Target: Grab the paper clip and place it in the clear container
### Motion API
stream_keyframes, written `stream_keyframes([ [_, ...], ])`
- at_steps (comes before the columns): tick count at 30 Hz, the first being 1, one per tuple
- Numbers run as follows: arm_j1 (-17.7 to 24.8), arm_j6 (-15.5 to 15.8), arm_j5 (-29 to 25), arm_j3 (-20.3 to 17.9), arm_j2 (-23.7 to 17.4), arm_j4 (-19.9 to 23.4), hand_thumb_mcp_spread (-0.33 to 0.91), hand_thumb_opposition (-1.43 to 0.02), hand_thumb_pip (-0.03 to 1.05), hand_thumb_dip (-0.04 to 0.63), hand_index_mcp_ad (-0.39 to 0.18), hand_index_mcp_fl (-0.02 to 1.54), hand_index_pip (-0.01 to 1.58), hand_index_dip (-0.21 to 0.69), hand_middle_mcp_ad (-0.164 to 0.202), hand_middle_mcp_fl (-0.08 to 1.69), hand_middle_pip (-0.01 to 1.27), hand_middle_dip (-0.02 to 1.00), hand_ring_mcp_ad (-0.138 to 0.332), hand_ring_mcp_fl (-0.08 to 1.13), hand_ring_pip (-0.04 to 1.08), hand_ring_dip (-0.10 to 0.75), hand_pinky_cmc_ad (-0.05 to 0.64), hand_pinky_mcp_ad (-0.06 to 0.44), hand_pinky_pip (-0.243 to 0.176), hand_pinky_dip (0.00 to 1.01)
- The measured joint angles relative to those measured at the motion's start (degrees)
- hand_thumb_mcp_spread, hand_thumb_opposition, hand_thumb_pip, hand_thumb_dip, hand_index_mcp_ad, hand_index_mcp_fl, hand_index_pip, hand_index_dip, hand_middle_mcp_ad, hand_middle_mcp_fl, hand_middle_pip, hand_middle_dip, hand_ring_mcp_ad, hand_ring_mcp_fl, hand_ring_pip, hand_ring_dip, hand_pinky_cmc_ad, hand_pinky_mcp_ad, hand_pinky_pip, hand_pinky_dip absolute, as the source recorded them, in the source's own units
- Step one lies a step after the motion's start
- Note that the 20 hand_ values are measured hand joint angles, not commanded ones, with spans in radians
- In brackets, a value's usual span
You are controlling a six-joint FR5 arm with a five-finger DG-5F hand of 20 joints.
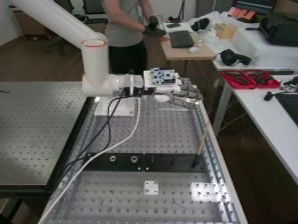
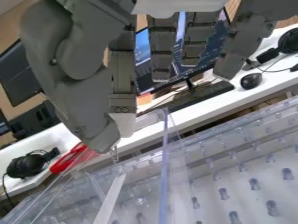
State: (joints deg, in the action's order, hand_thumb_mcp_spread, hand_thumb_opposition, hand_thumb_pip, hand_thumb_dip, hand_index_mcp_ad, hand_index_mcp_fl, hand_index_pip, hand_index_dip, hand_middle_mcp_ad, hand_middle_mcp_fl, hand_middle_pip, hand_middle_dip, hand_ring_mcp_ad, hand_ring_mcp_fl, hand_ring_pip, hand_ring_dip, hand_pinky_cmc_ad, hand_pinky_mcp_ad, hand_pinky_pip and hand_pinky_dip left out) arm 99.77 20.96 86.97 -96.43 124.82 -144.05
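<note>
Working on the placing step, by the look of it. Pinching what looks like the paper clip between thumb and finger of the hand, at the far right of the perforated bench. Hanging close to the clear container; not telling whether inside its walls. Probably needing centring over the opening, then lowering and letting go. Looking thin, wiry, metallic for the clip; transparent, smooth, straight-edged for the container; matte grey, blocky for the hand; flat, metallic, hole-dotted for the bench.
</note>
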Motion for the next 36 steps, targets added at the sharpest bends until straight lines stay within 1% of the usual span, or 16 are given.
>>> stream_keyframes([
  [5,-0.17,-0.06,0.74,0.85,0.36,-2.38,0.45,-0.92,0.62,0.278,-0.159,0.52,1.49,0.108,0.066,0.17,0.12,0.17,0.099,0.03,0.10,0.087,0.379,0.248,0.051,0.19],
  [6,-0.23,-0.05,1.05,1.29,0.49,-3.60,0.44,-0.93,0.62,0.278,-0.161,0.53,1.45,0.113,0.066,0.14,0.12,0.17,0.099,0.03,0.10,0.087,0.379,0.248,0.047,0.19],
  [7,-0.28,0.00,1.29,1.65,0.59,-4.51,0.46,-0.91,0.63,0.278,-0.162,0.47,1.42,0.101,0.065,0.11,0.12,0.17,0.099,0.02,0.10,0.087,0.379,0.246,0.035,0.19],
  [8,-0.29,0.06,1.37,1.74,0.61,-4.76,0.45,-0.90,0.65,0.278,-0.166,0.33,1.38,0.094,0.065,0.07,0.12,0.17,0.101,0.02,0.10,0.087,0.379,0.248,0.035,0.20],
  [9,-0.32,0.18,1.43,1.78,0.61,-4.94,0.44,-0.88,0.66,0.278,-0.168,0.13,1.35,0.068,0.068,0.05,0.12,0.17,0.101,0.00,0.10,0.087,0.375,0.253,0.017,0.21],
  [10,-0.35,0.17,1.43,1.72,0.61,-4.94,0.41,-0.87,0.67,0.278,-0.168,0.10,1.35,0.075,0.068,0.06,0.12,0.17,0.101,0.00,0.10,0.087,0.374,0.257,0.005,0.22],
  [14,-0.49,-0.19,1.27,1.04,0.38,-4.35,0.38,-0.82,0.71,0.278,-0.168,0.09,1.31,0.040,0.065,0.01,0.12,0.17,0.103,0.00,0.10,0.087,0.367,0.255,-0.012,0.26],
  [15,-0.55,-0.24,1.20,0.77,0.17,-4.07,0.37,-0.82,0.71,0.278,-0.166,0.06,1.31,0.038,0.068,0.01,0.13,0.17,0.103,0.00,0.10,0.087,0.363,0.255,-0.028,0.27],
  [18,-0.73,-0.56,1.05,0.05,-0.62,-3.34,0.36,-0.81,0.72,0.278,-0.166,0.00,1.29,0.031,0.068,0.01,0.12,0.17,0.103,0.01,0.10,0.087,0.361,0.255,-0.024,0.31],
  [19,-0.82,-0.65,1.00,-0.34,-1.13,-2.95,0.36,-0.81,0.72,0.278,-0.166,0.00,1.30,0.031,0.068,0.01,0.12,0.17,0.103,0.00,0.10,0.087,0.361,0.255,-0.044,0.31],
  [20,-0.88,-0.68,0.98,-0.63,-1.52,-2.71,0.36,-0.81,0.72,0.278,-0.166,0.00,1.29,0.017,0.068,0.01,0.12,0.17,0.103,0.00,0.10,0.087,0.361,0.255,-0.047,0.32],
  [22,-1.12,-0.58,0.92,-1.72,-3.26,-1.92,0.36,-0.81,0.72,0.278,-0.166,0.00,1.29,0.017,0.068,0.01,0.12,0.17,0.103,0.00,0.10,0.087,0.361,0.255,-0.061,0.32],
  [25,-1.48,-0.04,0.68,-3.67,-6.44,-0.63,0.35,-0.79,0.72,0.276,-0.166,0.01,1.29,0.016,0.068,0.01,0.12,0.17,0.103,0.00,0.10,0.087,0.365,0.255,-0.061,0.34],
  [30,-1.95,1.29,-0.24,-6.95,-12.05,0.93,0.33,-0.79,0.72,0.278,-0.166,0.00,1.23,0.016,0.068,0.01,0.12,0.17,0.103,0.00,0.10,0.087,0.365,0.260,-0.063,0.35],
  [34,-2.19,3.19,-1.17,-8.65,-16.79,-0.19,0.33,-0.79,0.69,0.278,-0.166,0.00,1.21,0.016,0.068,0.01,0.12,0.17,0.103,0.00,0.10,0.087,0.365,0.260,-0.063,0.35],
  [36,-2.26,4.15,-1.49,-9.22,-18.71,-1.10,0.33,-0.79,0.68,0.278,-0.166,0.01,1.16,0.016,0.068,0.01,0.12,0.17,0.103,0.00,0.09,0.087,0.365,0.260,-0.063,0.35],
])
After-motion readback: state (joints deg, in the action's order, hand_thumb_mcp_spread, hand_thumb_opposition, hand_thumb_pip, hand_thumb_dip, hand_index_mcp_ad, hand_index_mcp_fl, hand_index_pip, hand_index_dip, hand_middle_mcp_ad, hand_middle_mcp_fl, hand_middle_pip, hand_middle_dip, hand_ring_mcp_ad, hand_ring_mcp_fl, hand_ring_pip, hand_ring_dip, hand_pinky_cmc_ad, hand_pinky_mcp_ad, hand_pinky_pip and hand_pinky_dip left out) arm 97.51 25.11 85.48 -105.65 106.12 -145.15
